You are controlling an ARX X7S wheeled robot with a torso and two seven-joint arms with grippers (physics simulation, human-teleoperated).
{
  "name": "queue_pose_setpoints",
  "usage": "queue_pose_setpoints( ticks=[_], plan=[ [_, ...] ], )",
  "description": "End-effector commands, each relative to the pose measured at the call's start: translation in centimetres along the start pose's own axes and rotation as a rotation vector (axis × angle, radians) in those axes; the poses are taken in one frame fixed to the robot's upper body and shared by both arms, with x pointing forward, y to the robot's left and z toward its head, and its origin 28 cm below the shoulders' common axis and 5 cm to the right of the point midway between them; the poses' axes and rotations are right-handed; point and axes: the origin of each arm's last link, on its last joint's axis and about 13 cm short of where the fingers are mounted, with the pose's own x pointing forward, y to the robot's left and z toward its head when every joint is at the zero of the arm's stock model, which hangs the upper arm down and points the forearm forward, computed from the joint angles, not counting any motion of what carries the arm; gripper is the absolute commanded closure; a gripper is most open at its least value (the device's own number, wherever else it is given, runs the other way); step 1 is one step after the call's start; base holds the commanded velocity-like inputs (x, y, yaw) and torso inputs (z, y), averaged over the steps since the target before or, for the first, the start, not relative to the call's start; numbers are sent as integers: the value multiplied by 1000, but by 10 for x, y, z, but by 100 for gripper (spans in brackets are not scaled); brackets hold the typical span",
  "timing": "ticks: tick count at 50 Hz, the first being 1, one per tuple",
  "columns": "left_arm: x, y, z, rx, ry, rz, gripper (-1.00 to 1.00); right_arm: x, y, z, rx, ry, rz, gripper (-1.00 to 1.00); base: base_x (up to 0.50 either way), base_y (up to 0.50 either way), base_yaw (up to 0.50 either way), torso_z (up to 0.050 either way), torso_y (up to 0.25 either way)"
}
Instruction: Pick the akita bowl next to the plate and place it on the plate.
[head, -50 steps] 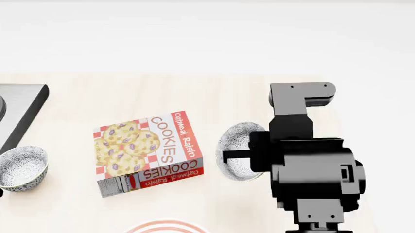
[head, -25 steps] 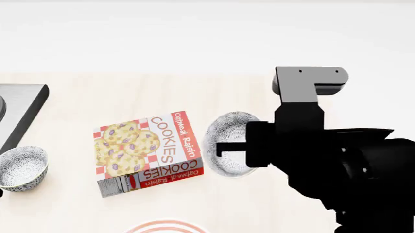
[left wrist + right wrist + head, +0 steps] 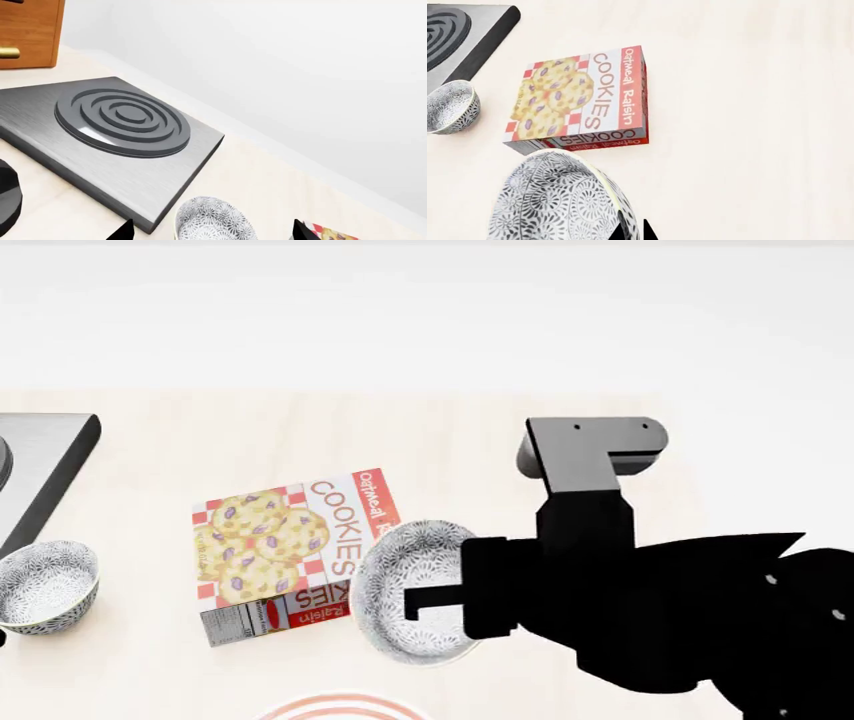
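A: Why does one akita bowl (image 3: 44, 587) sit far left, beside the stove plate (image 3: 40, 465)?

B: It's a spare. The right gripper (image 3: 434, 605) clamps the other bowl (image 3: 407, 590) by its rim, tilted and lifted beside the cookie box (image 3: 296, 552), not yet over the plate (image 3: 340, 708).

A: Surface? Left gripper?

B: Pale wooden counter (image 3: 400, 430), white wall behind. Open and empty.

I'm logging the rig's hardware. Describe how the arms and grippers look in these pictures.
In the head view the right arm is blocky and matte black. The right gripper has thin, flat black fingers. Of the left gripper, only two black fingertips show. No cables or lettering are visible.
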Motion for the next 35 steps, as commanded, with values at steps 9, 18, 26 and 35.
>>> queue_pose_setpoints(
  ticks=[9, 18, 26, 35],
  plan=[
    [0, 0, 0, 1, 0, -1, -100, 14, 4, -15, 34, 54, 104, 100, 0, 0, 0, 0, 0],
    [0, 0, 0, 1, 0, -1, -100, 14, 4, -15, 34, 54, 104, 100, 0, 0, 0, 0, 1],
    [0, 0, 0, 1, 0, -1, -100, 14, 4, -15, 34, 54, 104, 100, 0, 0, 0, 0, 0],
    [0, -1, 0, -1, 2, 0, -100, 38, 6, -37, 128, 141, 199, 100, 0, 0, 0, 0, 0]
  ],
)
